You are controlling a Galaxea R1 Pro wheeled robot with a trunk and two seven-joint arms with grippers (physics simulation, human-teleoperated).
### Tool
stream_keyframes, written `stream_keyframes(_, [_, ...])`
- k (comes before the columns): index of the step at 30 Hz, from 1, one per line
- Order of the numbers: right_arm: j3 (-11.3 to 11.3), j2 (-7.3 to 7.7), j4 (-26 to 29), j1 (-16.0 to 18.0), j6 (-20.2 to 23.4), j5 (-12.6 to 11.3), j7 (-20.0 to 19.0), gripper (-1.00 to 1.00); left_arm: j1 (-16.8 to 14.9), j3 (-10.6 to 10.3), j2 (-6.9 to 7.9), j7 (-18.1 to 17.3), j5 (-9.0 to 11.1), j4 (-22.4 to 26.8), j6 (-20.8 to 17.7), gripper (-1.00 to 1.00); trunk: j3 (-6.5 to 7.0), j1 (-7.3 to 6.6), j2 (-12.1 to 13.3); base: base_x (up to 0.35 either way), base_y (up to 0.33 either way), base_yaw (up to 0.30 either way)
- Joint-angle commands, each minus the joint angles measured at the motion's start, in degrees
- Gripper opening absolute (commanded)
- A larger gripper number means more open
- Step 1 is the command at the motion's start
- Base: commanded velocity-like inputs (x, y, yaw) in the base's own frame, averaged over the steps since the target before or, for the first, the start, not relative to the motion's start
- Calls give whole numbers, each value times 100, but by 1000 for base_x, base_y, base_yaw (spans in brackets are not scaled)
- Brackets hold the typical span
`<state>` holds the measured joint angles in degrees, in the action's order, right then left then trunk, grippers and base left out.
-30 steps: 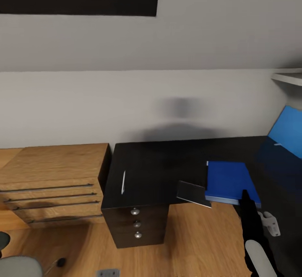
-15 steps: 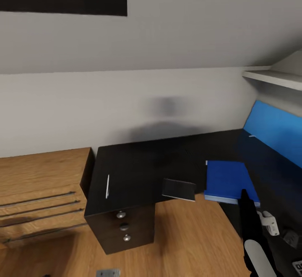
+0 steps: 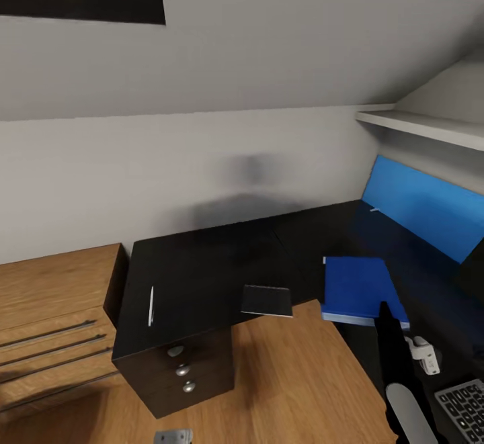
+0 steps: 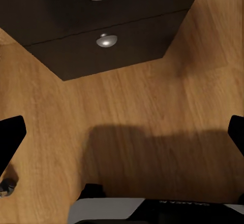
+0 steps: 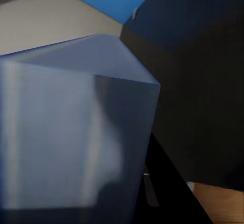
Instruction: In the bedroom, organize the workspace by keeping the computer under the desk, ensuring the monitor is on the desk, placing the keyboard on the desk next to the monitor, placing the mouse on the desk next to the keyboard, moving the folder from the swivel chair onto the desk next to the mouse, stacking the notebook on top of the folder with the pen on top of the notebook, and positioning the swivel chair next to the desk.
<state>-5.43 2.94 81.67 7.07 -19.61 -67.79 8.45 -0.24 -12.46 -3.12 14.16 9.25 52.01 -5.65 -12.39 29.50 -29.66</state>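
The blue folder (image 3: 357, 288) hangs level over the front edge of the black desk (image 3: 202, 262), at its inner corner. My right gripper (image 3: 385, 314) is shut on the folder's near edge. The right wrist view looks along the folder (image 5: 76, 132) from very close. A thin white pen (image 3: 150, 305) lies on the desk's left end. A small dark notebook (image 3: 267, 300) overhangs the desk's front edge. A corner of the keyboard (image 3: 464, 407) sits at the bottom right. My left gripper (image 4: 122, 135) is open above the wooden floor, near the desk's drawer unit (image 4: 101, 36).
A light wooden counter with drawers (image 3: 47, 316) adjoins the desk's left end. A blue panel (image 3: 423, 205) leans on the wall behind the desk's right wing, under a white shelf (image 3: 423, 128). Wooden floor (image 3: 296, 383) lies open in front of the desk.
The head view has swung right, so desk, pen and notebook have slid left in the picture. The folder stayed with my right arm. The keyboard's corner has come into view.
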Motion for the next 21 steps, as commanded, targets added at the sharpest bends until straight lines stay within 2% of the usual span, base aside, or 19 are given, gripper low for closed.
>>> stream_keyframes(1, [20,-1,19,4,-23,-36,15,-100,-2,-18,4,43,52,13,-24,100,-10,2,-9,0,0,-40])
stream_keyframes(4, [69,-51,121,3,-17,-39,11,-100,-3,13,10,43,56,17,-24,100,-10,2,-9,0,0,-21])
stream_keyframes(6, [127,-97,216,1,-2,-40,9,-100,-3,142,22,38,58,17,-24,100,-10,2,-9,0,0,-9])
stream_keyframes(7, [201,-120,258,3,0,-41,8,-100,-3,307,26,25,59,11,-28,100,-10,2,-9,0,0,-3])
stream_keyframes(9, [289,-129,262,3,0,-42,6,-100,-3,400,29,12,59,0,-31,100,-10,2,-9,0,0,-1])
stream_keyframes(16, [385,-203,242,2,-23,-48,-174,-100,-2,452,16,8,59,-21,-33,100,-10,2,-9,0,0,0])
stream_keyframes(21, [413,-271,-132,51,-28,-21,-307,-100,-3,445,8,1,59,-30,-40,100,-10,2,-9,0,0,0])
